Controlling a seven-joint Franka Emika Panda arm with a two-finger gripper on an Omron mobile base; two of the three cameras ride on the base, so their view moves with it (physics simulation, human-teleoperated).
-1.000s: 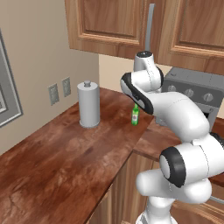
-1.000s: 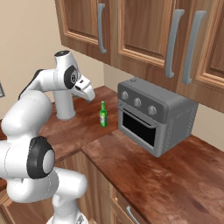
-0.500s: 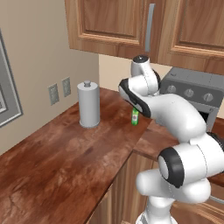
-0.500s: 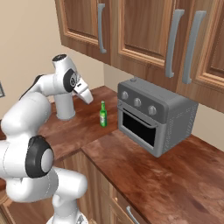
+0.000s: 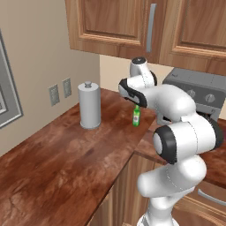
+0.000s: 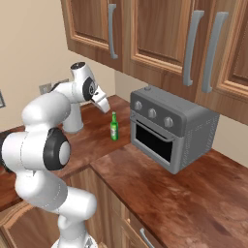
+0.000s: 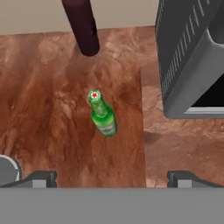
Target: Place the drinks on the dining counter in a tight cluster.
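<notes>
So, one green bottle (image 7: 103, 117) and one maroon bottle (image 7: 82, 26) on the desk (image 7: 52, 113)
Green stands upright beside the toaster oven (image 6: 174, 127); one paper-towel roll (image 5: 89, 106) nearby. Pincer (image 7: 112, 177) spread wide above, empty, arm swung slightly left since before.

Slim green glass bottle (image 7: 103, 116): you see bright green glass, a pale label band with green on it, and a white cap with a red star.
Tall dark maroon bottle (image 7: 82, 27): deep wine-red, almost black on its shaded side.
Glossy reddish-brown wood worktop (image 5: 57, 163): you get mottled red-brown with lighter orange streaks.
Boxy grey toaster oven (image 6: 171, 127): mid grey shell, black glass door, silver knobs.
Grey paper-towel roll cylinder (image 5: 89, 106): plain light grey, top knob included.
Wooden wall cabinets (image 6: 160, 38): warm medium brown with grey bar handles.
Wall (image 5: 31, 48): flat beige, with grey outlet plates.
White robot arm (image 5: 174, 114): glossy white with black joint rings.
</notes>
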